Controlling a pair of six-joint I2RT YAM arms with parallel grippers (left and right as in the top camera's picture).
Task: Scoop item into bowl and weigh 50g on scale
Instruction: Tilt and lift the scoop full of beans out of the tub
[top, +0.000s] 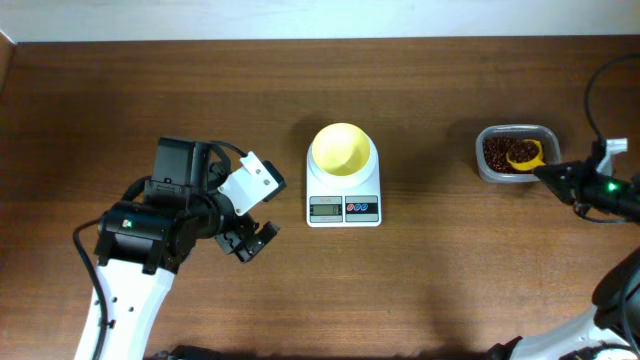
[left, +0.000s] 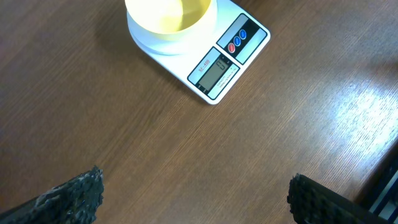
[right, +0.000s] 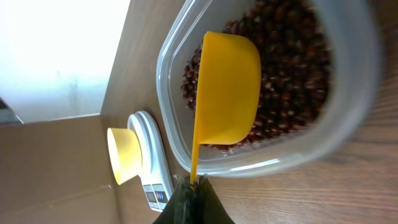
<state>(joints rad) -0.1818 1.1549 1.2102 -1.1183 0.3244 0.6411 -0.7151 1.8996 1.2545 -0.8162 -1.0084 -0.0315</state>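
Observation:
The pale-yellow bowl stands on the white scale at the table's middle, both also in the left wrist view: bowl, scale. Dark red-brown beans fill a clear tub at the right. My right gripper is shut on the thin handle of a yellow scoop, whose cup lies in the beans inside the tub. My left gripper hangs open over bare wood left of the scale, nothing between its fingers.
The clear tub's rim stands between the scoop cup and my right gripper. The bowl and scale show far beyond it. A black cable arcs over the table's right edge.

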